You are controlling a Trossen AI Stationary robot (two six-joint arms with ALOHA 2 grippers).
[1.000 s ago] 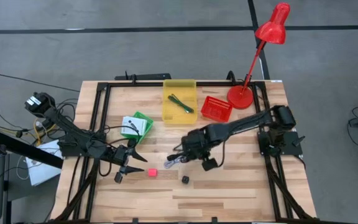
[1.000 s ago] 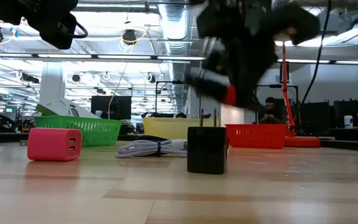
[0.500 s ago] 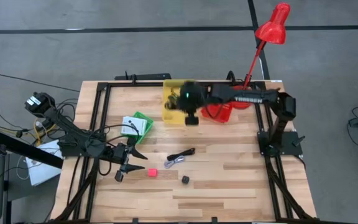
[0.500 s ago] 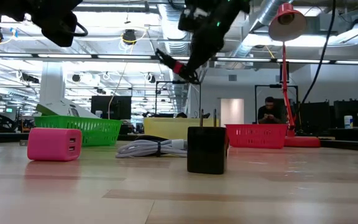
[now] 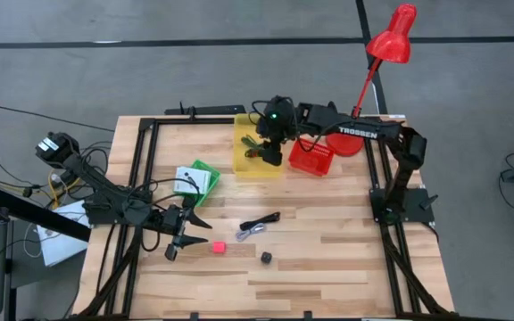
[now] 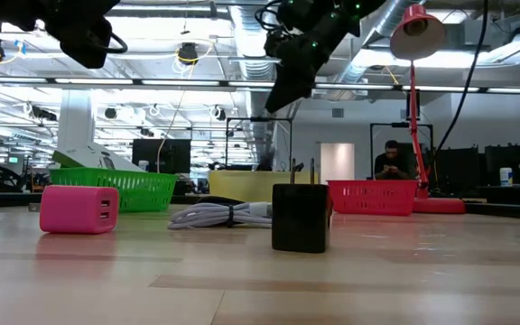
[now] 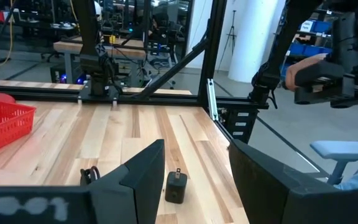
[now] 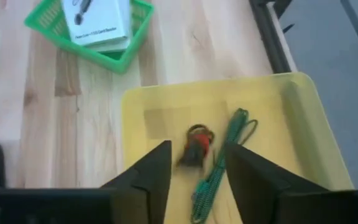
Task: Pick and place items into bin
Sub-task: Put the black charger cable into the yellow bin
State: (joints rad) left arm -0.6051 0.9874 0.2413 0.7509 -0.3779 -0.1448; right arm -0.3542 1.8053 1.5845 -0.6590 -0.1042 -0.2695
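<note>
High view shows your right gripper [image 5: 269,152] over the yellow plastic bin [image 5: 242,160] at about twelve o'clock on the table, fingers apart, with a small red-and-black bundle [image 8: 197,147] beneath them, seemingly just let go beside a green cord [image 8: 219,167]. Your next move, I judge, is back to the black cable bundle [image 5: 259,224], pink cube [image 5: 217,247] and black cube [image 5: 266,257] near six o'clock. The left gripper [image 5: 175,249] waits open at eight o'clock.
</note>
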